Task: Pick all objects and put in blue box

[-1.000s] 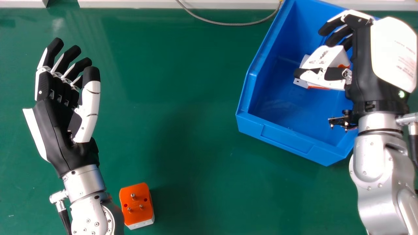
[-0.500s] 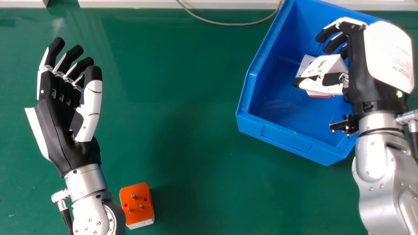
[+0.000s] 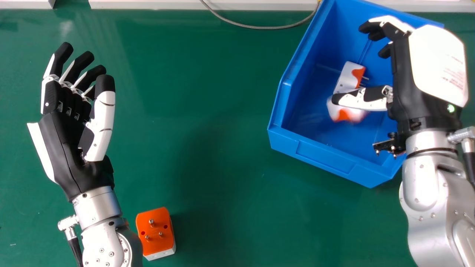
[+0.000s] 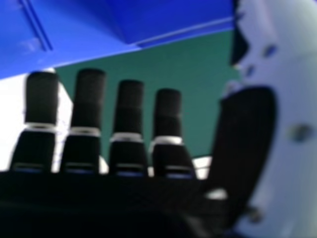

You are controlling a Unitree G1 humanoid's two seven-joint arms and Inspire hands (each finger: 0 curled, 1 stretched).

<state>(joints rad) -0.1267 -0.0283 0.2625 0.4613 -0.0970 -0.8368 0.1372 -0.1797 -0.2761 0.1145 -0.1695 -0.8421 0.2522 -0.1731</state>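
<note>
- Our right robot hand (image 3: 402,76) is open over the right-hand part of the blue box (image 3: 326,157), its fingers gently bent and its thumb well apart from them; we have nothing gripped in it.
- In the right hand view, we see the same fingers extended, with the thumb standing clear of them.
- Our left robot hand (image 3: 63,137) is open too, over the left side of the table (image 3: 222,167), palm showing, fingers loosely bent and holding nothing.
- Inside the box we have a white and orange plug adapter (image 3: 347,78), its pins pointing to the right.
- Just beside it, toward the box's near wall, is a blurred white and orange block (image 3: 343,114), partly covered by our right thumb; we cannot tell whether it rests on the box floor.
- On the table, well apart from the box and far from the table's far edge, we have an orange and white adapter (image 3: 154,230), pins up, beside our silver left forearm (image 3: 98,237).
- Along the table's far edge we see a grey cable (image 3: 256,27) curving toward the box, near a white strip (image 3: 185,4).
</note>
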